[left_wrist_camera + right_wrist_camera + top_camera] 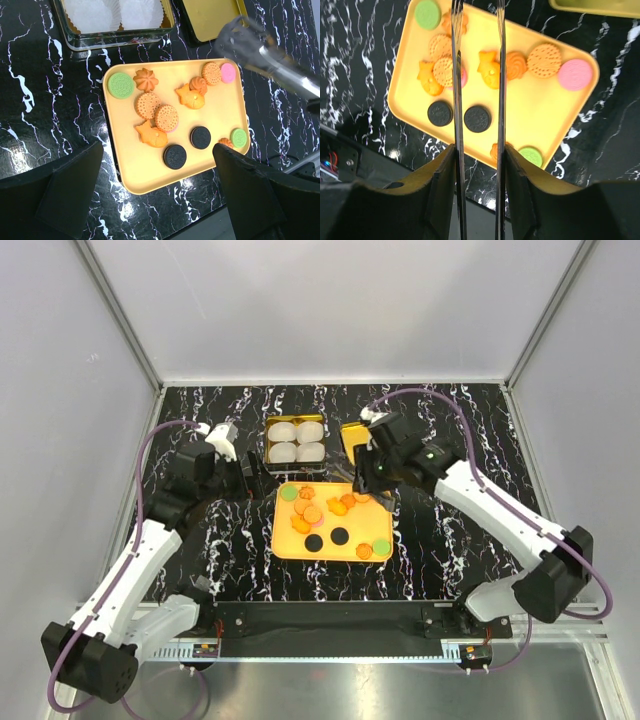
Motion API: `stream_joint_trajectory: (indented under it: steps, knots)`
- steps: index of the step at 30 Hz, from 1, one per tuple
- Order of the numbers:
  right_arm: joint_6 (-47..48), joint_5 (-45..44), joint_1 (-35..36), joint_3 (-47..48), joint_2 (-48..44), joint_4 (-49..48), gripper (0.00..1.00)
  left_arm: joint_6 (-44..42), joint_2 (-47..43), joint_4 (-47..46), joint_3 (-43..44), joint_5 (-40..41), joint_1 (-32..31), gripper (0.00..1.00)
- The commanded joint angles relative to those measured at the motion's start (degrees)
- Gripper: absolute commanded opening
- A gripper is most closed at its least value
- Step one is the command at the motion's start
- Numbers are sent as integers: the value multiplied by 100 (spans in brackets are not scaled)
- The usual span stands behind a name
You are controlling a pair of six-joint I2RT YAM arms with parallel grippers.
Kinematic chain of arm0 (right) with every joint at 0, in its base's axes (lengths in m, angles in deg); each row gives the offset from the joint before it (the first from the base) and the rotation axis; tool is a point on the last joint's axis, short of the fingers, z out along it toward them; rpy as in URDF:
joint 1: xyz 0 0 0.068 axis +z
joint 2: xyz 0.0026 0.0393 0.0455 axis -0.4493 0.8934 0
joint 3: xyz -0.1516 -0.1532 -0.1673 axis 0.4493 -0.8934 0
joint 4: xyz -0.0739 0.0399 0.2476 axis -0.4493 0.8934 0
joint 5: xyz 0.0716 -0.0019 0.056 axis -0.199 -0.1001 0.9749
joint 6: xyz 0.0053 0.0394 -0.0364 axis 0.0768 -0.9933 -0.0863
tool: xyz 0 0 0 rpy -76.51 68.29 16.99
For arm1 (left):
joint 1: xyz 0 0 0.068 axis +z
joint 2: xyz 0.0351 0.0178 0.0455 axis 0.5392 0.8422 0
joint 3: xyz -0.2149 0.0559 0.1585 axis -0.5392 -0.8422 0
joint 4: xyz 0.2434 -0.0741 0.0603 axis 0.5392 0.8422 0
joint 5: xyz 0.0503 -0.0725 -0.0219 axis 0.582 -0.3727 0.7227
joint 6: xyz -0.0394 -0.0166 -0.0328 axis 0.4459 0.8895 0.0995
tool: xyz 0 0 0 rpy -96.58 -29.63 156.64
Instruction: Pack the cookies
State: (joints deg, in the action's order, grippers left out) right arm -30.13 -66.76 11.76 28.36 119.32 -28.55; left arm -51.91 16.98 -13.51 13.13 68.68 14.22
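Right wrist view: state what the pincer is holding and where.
The right pincer clamps metal tongs across both arms, near their rear end.

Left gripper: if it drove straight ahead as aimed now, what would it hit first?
Most likely the yellow tray, near the black cookie that sits centred between the fingers of the open left gripper. Depth is unclear from this view.
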Motion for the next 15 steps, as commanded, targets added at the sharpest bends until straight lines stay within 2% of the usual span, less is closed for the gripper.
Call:
stream_joint_trajectory:
  steps: [1,8,15]
  knots:
    - [29,70,328,353,242,60,48,14,8,-198,-19,64,31,99]
    - [170,-1,829,599,726,227,52,14,16,-198,-19,82,40,99]
    - [293,43,970,687,955,263,53,-3,34,-198,-19,65,57,99]
